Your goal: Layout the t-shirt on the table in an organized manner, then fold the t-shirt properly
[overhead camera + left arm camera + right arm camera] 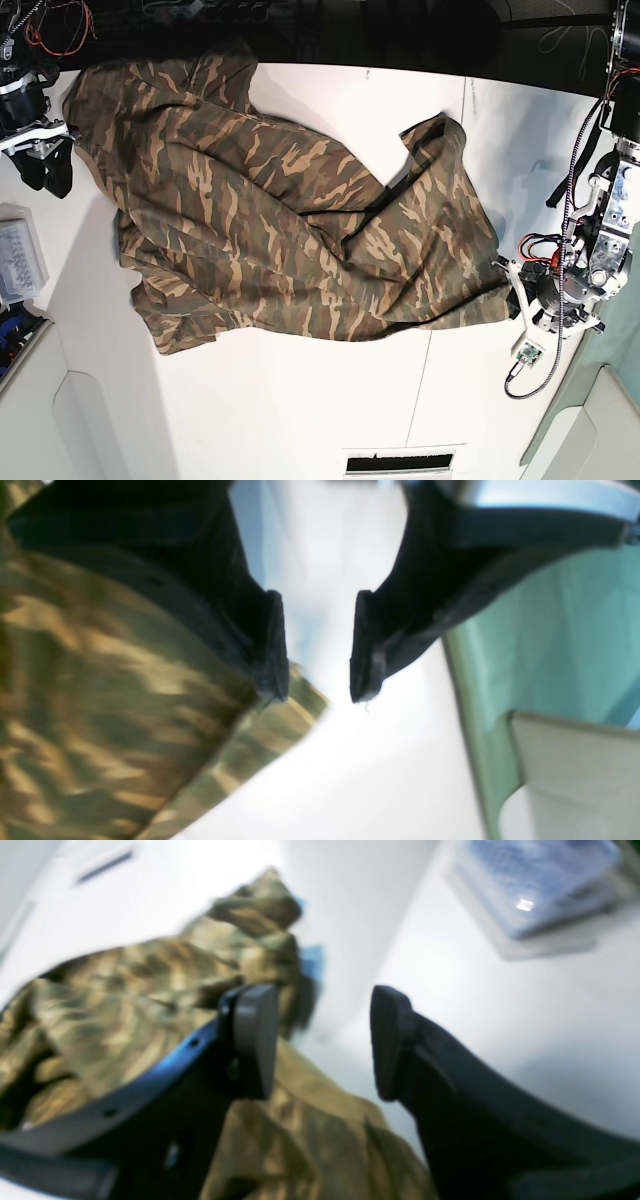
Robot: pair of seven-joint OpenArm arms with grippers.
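Note:
The camouflage t-shirt (280, 230) lies spread and rumpled across the white table (300, 400), with folds bunched near its middle and right side. My right gripper (47, 168) stands at the shirt's left end. In the right wrist view it (322, 1040) is open, nothing between its pads, and the t-shirt (125, 990) lies left of it and beneath it. My left gripper (510, 280) is at the shirt's right corner. The left wrist view shows it (318, 692) open and empty, just off the t-shirt (100, 690) edge, over bare table (350, 780).
A clear box with blue contents (535, 885) sits on the table near my right gripper, the same box (20, 260) at the base view's left edge. The table edge (465, 720) runs close to my left gripper, with green floor and a beige panel (575, 770) beyond.

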